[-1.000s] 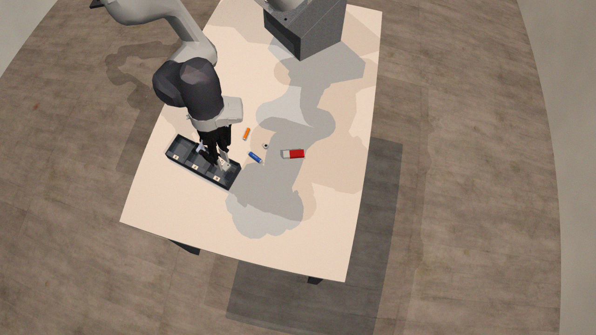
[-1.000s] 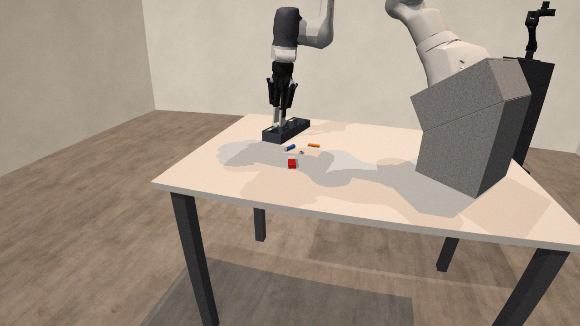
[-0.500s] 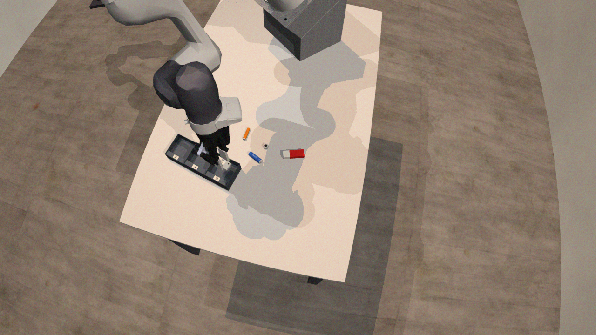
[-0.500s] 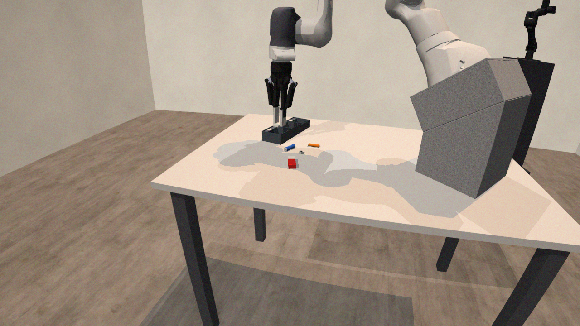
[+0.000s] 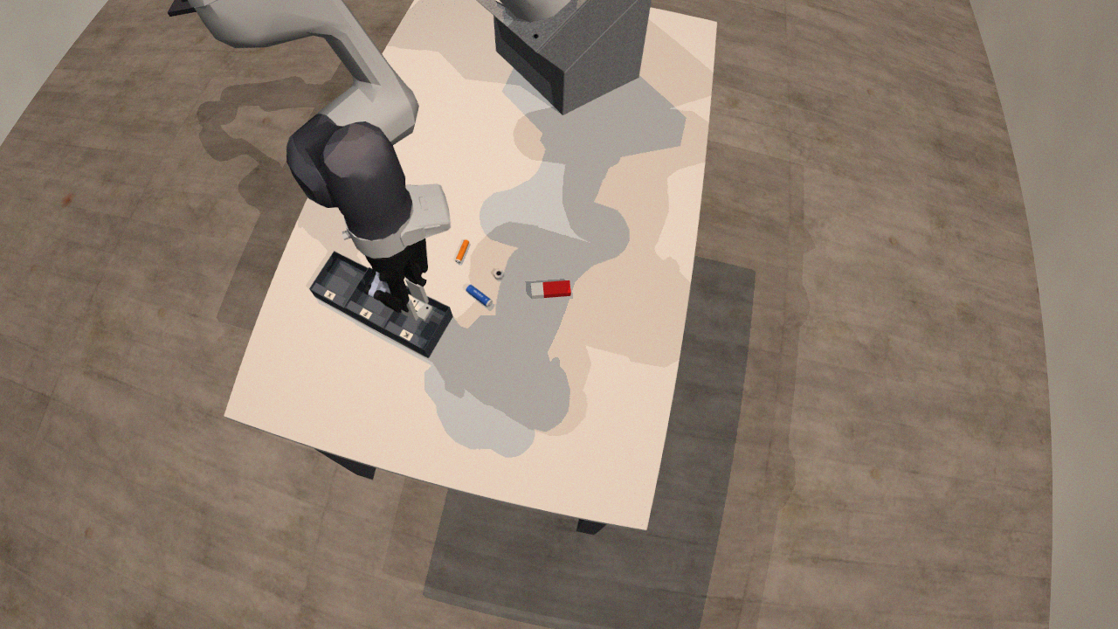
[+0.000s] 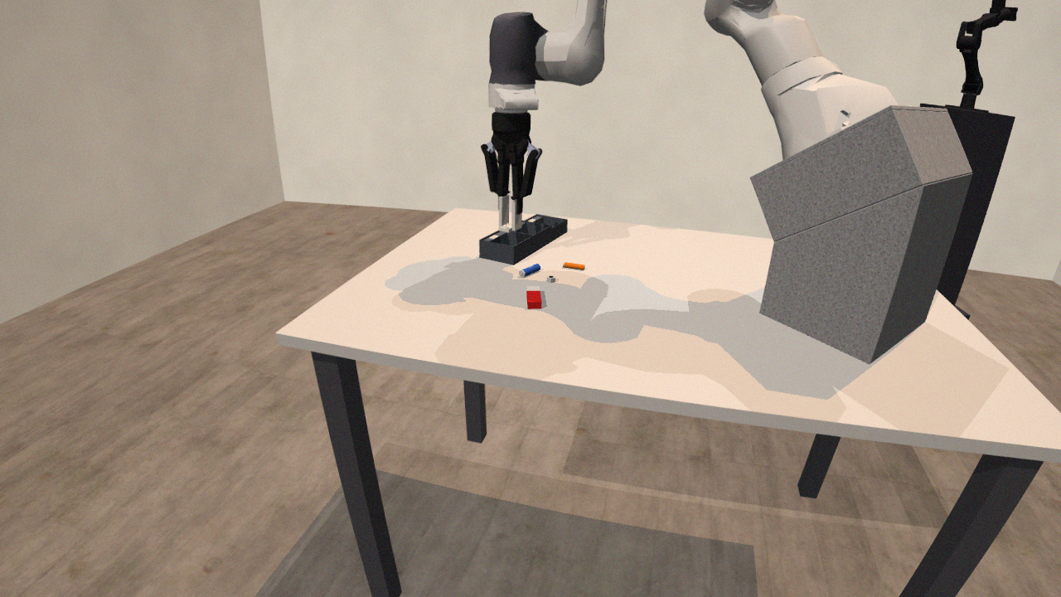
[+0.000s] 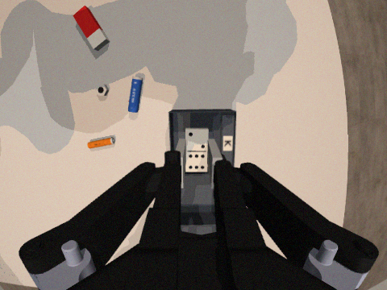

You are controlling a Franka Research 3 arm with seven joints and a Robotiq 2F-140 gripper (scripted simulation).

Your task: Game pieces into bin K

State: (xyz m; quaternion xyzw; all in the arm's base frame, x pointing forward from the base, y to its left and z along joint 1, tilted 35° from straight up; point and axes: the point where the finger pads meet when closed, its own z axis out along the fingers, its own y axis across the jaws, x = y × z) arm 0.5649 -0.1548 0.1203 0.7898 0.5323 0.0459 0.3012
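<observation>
- Arm reaches down from above, wrist vertical over the tray (image 5: 335, 275).
- Gripper (image 7: 197, 167) pinches a domino (image 7: 197, 155), hanging above the end compartment.

We see an orange battery (image 5: 462, 251), a blue battery (image 5: 479, 295), a small nut (image 5: 496, 273) and a red-and-grey eraser (image 5: 549, 288) on the surface (image 5: 327, 390).

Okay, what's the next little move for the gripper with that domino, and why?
Probably open the gripper and drop the domino. It hangs pinched between the fingers above the bin's end compartment, whose label looks like K, so it should fall inside.
</observation>
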